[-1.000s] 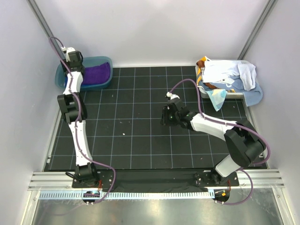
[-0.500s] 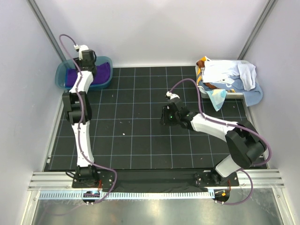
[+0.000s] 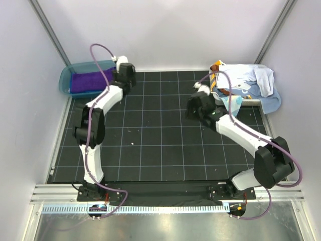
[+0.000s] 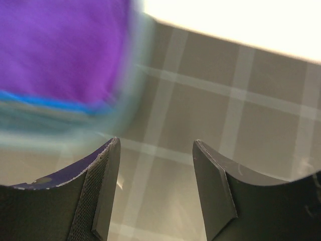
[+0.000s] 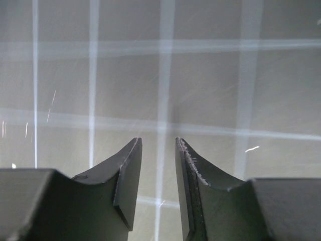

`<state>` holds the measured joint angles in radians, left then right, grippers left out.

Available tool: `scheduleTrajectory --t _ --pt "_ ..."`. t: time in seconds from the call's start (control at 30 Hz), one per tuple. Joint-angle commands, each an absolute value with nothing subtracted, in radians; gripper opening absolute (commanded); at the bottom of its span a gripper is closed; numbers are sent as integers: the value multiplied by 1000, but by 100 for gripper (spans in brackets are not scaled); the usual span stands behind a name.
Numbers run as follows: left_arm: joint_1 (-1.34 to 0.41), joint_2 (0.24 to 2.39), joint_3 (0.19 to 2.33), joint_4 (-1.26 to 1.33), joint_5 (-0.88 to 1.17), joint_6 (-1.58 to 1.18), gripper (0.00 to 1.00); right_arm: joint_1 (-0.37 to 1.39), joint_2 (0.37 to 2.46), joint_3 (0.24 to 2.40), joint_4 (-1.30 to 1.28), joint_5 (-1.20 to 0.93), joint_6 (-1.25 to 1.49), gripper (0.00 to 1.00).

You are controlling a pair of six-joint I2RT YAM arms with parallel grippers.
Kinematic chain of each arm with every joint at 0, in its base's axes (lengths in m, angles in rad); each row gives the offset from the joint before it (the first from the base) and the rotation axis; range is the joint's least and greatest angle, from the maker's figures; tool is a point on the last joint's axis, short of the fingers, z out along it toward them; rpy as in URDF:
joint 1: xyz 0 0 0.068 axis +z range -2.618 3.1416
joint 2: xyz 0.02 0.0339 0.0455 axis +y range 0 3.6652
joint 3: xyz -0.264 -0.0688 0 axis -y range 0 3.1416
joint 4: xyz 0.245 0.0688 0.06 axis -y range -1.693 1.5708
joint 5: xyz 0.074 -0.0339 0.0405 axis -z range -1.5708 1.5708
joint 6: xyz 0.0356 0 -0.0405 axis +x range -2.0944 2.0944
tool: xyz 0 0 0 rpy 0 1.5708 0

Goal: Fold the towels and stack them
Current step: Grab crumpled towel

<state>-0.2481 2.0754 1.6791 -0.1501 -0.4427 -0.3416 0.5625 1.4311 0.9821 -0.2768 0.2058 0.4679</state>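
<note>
A deep purple towel (image 3: 89, 81) lies flat inside the teal tub (image 3: 65, 80). The left claw (image 4: 155, 142) hangs just past the tub's right rim over the gridded bench (image 3: 150, 145), its jaws spread wide on nothing. Well to the right of the tub, the right claw (image 5: 158, 141) hovers above bare grid with jaws narrowly parted and empty, and farthest from the tub the other towels (image 3: 241, 80) heap in a white basket (image 3: 251, 102), a light blue towel (image 3: 273, 104) spilling over its edge.
</note>
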Motion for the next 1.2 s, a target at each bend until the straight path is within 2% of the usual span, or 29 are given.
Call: scheduleTrajectory --t 0.0,0.13,0.23,0.33,0.47,0.67,0.77,1.17 --pt "-378 1922 1582 -132 -428 -457 63 389 1401 1112 -354 313 449 41" --pt "-520 1829 1482 -187 -368 -543 61 196 1453 1245 -391 373 456 50" --pt "-662 1754 1419 -265 -371 -578 60 77 1560 1351 -329 350 482 54" --pt "-744 1669 1355 -325 -313 -615 60 23 1699 1480 -316 347 527 57" --pt "-863 1513 1258 -391 -235 -605 60 -44 1860 1639 -288 500 552 63" --pt "-879 1266 1140 -537 -199 -528 62 -60 1925 1775 -279 727 433 68" --pt "-880 1215 1128 -621 -227 -500 63 -77 1934 1802 -316 788 411 69" --pt "-879 1103 1108 -727 -186 -439 63 -170 1925 1761 -403 838 440 69"
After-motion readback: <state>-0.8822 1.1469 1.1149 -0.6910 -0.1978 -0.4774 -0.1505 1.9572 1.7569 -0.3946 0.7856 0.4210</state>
